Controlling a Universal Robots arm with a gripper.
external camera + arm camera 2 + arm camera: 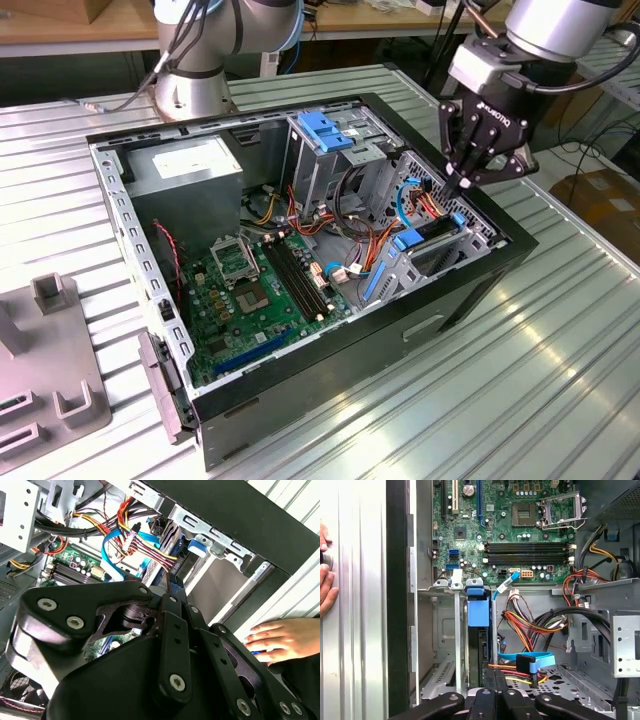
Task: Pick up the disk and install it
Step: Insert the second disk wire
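Note:
The disk (438, 233) stands on edge in the bay at the end of the open computer case (330, 370) on the exterior view's right. Its blue bracket (410, 240) shows at the top. In the first wrist view the bracket's blue tab (478, 611) sits over the disk's dark edge (482, 652) between metal bay walls. My gripper (466, 184) hangs just above the disk, apart from it, fingers together and holding nothing. The shut fingers (490, 695) appear in both wrist views, pointing down at the bay (197, 545).
Coloured cables (350, 235) and a blue ribbon cable (530, 660) lie beside the bay. A drive cage with a blue latch (325, 130), a power-supply box (190, 165) and the motherboard (255, 290) fill the case. A person's hand (280, 640) rests on the table outside the case wall.

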